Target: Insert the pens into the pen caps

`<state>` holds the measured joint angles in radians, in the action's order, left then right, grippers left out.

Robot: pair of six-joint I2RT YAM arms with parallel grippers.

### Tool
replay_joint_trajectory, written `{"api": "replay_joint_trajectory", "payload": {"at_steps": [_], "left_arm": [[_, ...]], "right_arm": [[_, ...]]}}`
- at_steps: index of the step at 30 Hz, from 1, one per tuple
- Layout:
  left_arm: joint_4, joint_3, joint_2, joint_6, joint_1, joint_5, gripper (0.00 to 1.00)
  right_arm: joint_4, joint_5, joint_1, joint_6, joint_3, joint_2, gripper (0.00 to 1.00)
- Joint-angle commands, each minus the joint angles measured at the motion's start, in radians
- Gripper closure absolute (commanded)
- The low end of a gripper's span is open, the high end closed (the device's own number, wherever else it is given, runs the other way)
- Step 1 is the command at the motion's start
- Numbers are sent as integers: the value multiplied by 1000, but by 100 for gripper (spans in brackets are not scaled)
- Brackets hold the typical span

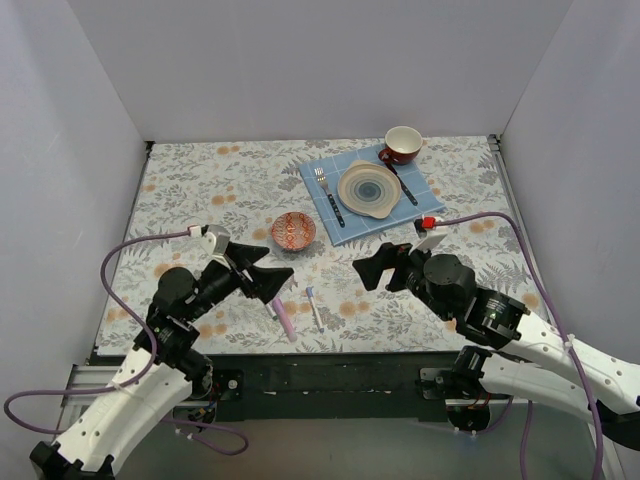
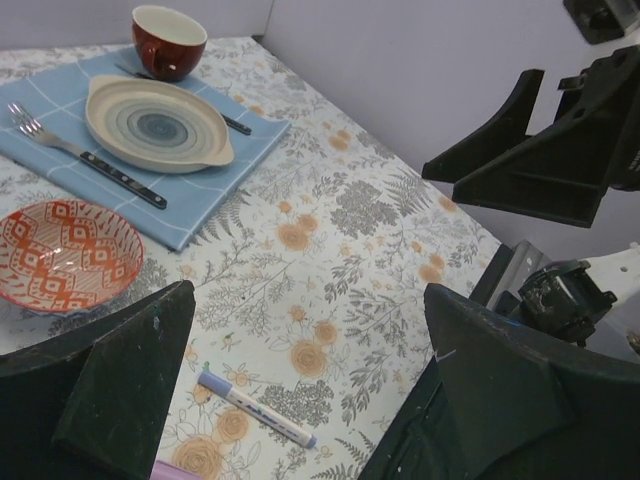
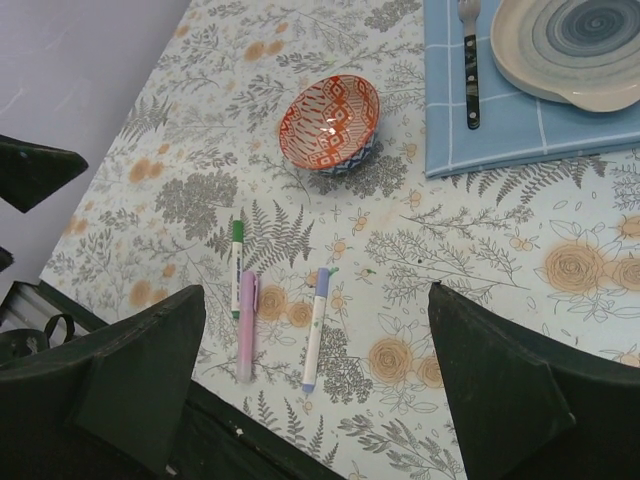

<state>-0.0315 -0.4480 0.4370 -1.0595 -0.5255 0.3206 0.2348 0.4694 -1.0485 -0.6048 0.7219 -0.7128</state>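
Observation:
Three pens lie side by side near the table's front edge. A white pen with blue ends (image 3: 316, 328) shows in all views (image 1: 314, 308) (image 2: 255, 408). Left of it lie a pink-lilac pen with a clip (image 3: 246, 325) (image 1: 284, 320) and a white pen with a green end (image 3: 237, 265). I cannot make out any loose pen cap. My left gripper (image 1: 278, 264) (image 2: 308, 300) is open and empty, above and just left of the pens. My right gripper (image 1: 372, 268) (image 3: 318, 295) is open and empty, to their right, apart from them.
A red patterned bowl (image 1: 294, 231) (image 3: 330, 123) stands behind the pens. A blue cloth (image 1: 345, 225) at the back right holds a plate (image 1: 369, 189), a fork (image 1: 327, 192), a dark-handled knife (image 1: 403, 185) and a red cup (image 1: 402, 144). White walls enclose the table.

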Motion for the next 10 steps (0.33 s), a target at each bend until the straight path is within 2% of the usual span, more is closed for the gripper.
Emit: {"api": "replay_joint_trajectory", "payload": {"at_steps": [1,10], "left_arm": [[22,-47,74,23,2,43,2],[25,-55,109,13,4,86,2]], "right_arm": [[-87,32,-1,54,7,16,2],[-103,51,-1,76,1,12,3]]}}
